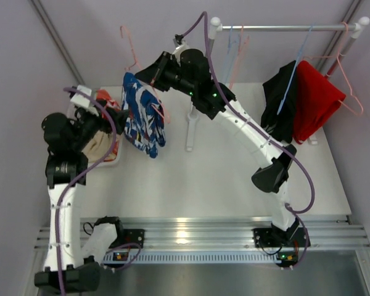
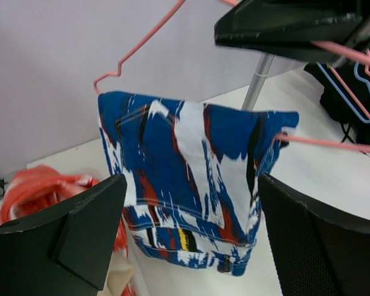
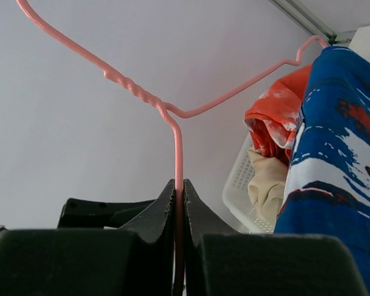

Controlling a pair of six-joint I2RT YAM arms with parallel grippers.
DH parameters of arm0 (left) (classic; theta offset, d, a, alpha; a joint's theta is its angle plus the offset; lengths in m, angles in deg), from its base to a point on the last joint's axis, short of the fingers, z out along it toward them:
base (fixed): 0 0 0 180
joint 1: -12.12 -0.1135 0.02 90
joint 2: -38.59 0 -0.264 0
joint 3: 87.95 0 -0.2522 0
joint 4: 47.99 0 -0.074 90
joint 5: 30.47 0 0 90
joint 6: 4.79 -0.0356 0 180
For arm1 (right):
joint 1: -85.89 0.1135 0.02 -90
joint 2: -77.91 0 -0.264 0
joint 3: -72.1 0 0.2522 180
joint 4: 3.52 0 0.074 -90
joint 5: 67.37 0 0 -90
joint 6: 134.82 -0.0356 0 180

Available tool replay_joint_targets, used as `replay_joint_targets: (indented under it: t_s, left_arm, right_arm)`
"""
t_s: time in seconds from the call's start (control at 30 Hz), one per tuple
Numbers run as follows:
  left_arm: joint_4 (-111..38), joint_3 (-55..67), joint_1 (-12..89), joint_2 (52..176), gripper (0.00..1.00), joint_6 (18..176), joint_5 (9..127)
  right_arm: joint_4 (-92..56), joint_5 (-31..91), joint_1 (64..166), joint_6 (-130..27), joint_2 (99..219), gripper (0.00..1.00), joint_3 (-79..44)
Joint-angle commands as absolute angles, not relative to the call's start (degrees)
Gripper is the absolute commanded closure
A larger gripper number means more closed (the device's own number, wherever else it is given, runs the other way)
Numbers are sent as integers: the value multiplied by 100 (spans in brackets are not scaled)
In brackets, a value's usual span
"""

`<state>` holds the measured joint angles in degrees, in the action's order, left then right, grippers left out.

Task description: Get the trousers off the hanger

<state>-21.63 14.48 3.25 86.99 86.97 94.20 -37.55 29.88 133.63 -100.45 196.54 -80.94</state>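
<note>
The blue trousers with white pattern (image 1: 143, 117) hang folded over a pink wire hanger (image 1: 132, 52) above the table's left side. My right gripper (image 1: 150, 76) is shut on one shoulder of the hanger and holds it up. My left gripper (image 1: 123, 117) is open, its fingers (image 2: 74, 234) on either side of the blue trousers (image 2: 191, 179) and just short of them, not touching. The trousers also show at the right of the right wrist view (image 3: 339, 154). Black trousers (image 1: 280, 105) and red trousers (image 1: 317, 98) hang on the rack at the back right.
A white basket (image 1: 114, 157) at the left holds orange-red (image 3: 274, 117) and beige (image 3: 268, 185) garments. The rack's rail (image 1: 283, 27) carries empty pink and blue hangers (image 1: 234, 49). Its left post foot (image 1: 190, 132) stands mid-table. Walls close in on both sides.
</note>
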Motion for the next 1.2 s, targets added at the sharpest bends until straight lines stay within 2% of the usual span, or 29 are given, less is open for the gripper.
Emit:
replay_joint_targets:
  t_s: [0.0, 0.13, 0.33, 0.63, 0.77, 0.93, 1.07, 1.17]
  left_arm:
    - [-1841, 623, 1175, 9446, 9, 7721, 7905]
    - [-2613, 1034, 1606, 9388, 7, 8028, 7869]
    - [-3569, 1930, 2405, 9185, 6, 7757, 7193]
    - [-4407, 2222, 2776, 9730, 5, 8054, 7043]
    - [-4715, 2160, 2785, 10151, 3, 8834, 6919]
    - [-4970, 2424, 3048, 10178, 1, 8873, 6885]
    - [-4987, 2345, 3049, 10476, 8, 8759, 6016]
    - [-5084, 2275, 3049, 10643, 13, 8653, 6014]
  right_arm:
    - [-2545, 2457, 13449, -9975, 19472, 100, -8790]
    - [-2519, 2124, 13466, -9765, 19533, 100, -8896]
    - [-2571, 1623, 13466, -9650, 19533, 100, -8940]
    - [-2528, 1270, 13493, -9536, 19498, 100, -8984]
    - [-2598, 1165, 13519, -9378, 19437, 100, -8993]
    - [-2695, 1103, 13563, -9403, 19410, 100, -9037]
    - [-2765, 1182, 13633, -9465, 19410, 100, -9133]
    - [-2800, 1270, 13677, -9552, 19384, 100, -9195]
